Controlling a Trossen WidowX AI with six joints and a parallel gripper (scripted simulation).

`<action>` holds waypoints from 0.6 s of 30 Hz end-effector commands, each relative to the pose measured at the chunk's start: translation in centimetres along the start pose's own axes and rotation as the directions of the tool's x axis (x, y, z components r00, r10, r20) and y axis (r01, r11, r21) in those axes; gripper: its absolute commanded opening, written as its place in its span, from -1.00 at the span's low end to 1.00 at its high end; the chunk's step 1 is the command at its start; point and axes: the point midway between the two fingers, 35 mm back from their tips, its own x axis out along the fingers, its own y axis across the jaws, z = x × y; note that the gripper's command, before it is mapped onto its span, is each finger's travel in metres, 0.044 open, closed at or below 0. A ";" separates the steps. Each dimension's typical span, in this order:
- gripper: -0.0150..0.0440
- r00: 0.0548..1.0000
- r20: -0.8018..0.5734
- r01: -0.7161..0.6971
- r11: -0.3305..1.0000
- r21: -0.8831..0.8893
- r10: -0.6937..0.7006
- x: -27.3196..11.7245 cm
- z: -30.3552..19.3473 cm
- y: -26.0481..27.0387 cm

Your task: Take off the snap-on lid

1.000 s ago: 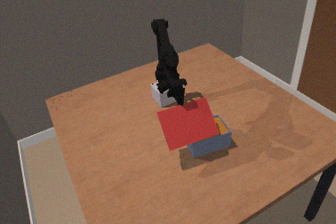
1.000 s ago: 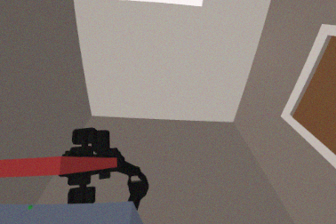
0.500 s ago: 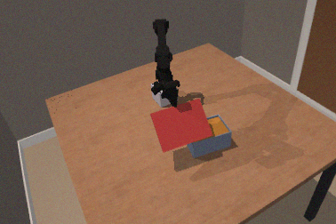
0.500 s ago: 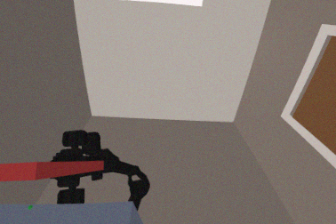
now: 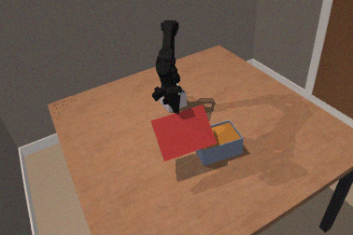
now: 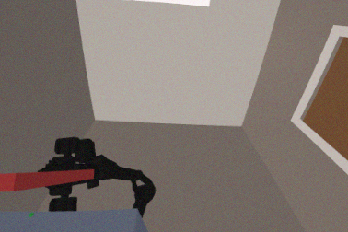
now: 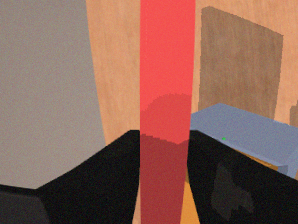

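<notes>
The red lid point(image 5: 181, 134) point(image 6: 48, 179) point(image 7: 167, 60) is in the air, its broad face up in the top view; the wrist view shows it edge-on. My gripper point(image 5: 176, 111) point(image 7: 164, 137) is shut on the lid's edge nearest the arm. The blue storage box point(image 5: 223, 152) point(image 6: 74, 221) point(image 7: 232, 122) stands on the table with its orange inside showing. The lid is clear above it in the exterior view, and off to its left in the top view, hiding its left end. The lid's underside is hidden from the top view.
The wooden table point(image 5: 117, 175) carries the box and the arm's light base point(image 5: 183, 97), which stands just behind the lid in the top view. The lid's shadow falls on the table left of the box. The table's front edge runs below the box at lower right.
</notes>
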 end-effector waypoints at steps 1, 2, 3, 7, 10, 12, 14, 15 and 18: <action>-0.49 1.000 -0.003 -0.010 1.000 -0.009 0.010 -0.2 0.9 0.3; -0.49 1.000 -0.003 -0.010 1.000 -0.009 0.010 -0.2 1.1 0.3; -0.49 1.000 -0.003 -0.010 1.000 -0.009 0.010 -0.2 1.3 0.3; -0.49 1.000 -0.002 -0.009 1.000 -0.010 0.009 -0.3 2.1 0.2; -0.49 1.000 -0.002 -0.009 1.000 -0.010 0.009 -0.4 2.7 0.2; -0.49 1.000 -0.002 -0.009 1.000 -0.011 0.009 -0.4 3.1 0.1; -0.49 1.000 -0.001 -0.009 1.000 -0.011 0.009 -0.4 3.5 0.1; -0.49 1.000 -0.001 -0.009 1.000 -0.011 0.009 -0.5 3.7 0.1; -0.49 1.000 -0.001 -0.009 1.000 -0.012 0.009 -0.5 4.3 0.0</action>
